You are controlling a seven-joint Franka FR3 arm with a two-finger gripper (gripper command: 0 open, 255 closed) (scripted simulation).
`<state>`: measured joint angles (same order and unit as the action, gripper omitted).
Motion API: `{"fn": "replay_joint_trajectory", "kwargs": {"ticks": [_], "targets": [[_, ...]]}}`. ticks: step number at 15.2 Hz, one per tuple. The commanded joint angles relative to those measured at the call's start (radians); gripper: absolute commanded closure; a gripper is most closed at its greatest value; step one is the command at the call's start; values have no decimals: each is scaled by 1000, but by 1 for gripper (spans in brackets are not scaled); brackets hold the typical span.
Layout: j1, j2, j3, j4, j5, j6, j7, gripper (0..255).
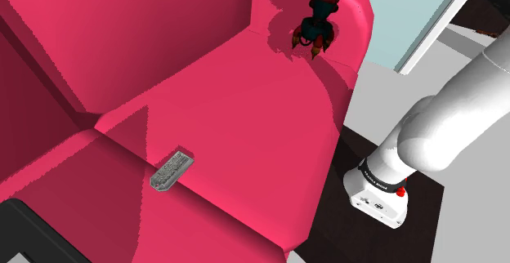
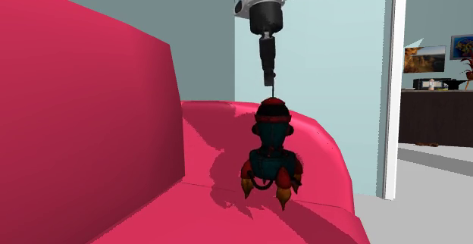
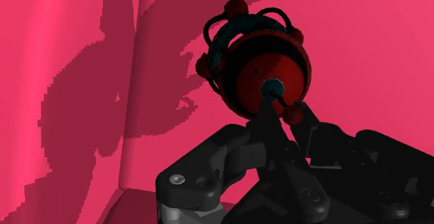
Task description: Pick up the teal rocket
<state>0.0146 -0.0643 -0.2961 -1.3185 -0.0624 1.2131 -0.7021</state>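
Pincer [image 2: 269, 81] pinching the teal rocket [image 2: 271, 155] by its thin nose spike. Looks light and rigid, but that spike seems frail and slippery; the stout body would offer surer purchase.

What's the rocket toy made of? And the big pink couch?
The rocket looks like hard, smooth plastic, maybe painted metal: its red nose is rounded and evenly shaded, its fins crisp. The pink couch is drawn in flat, even colour with no weave or seams showing, so cloth or leather, I cannot tell.
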Motion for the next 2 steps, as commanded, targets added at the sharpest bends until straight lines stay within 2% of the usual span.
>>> {"fn": "replay_joint_trajectory", "kwargs": {"ticks": [1,2], "targets": [[0,11,0,32,3,-20,-1,255],[0,11,0,31,3,-20,-1,255]]}}
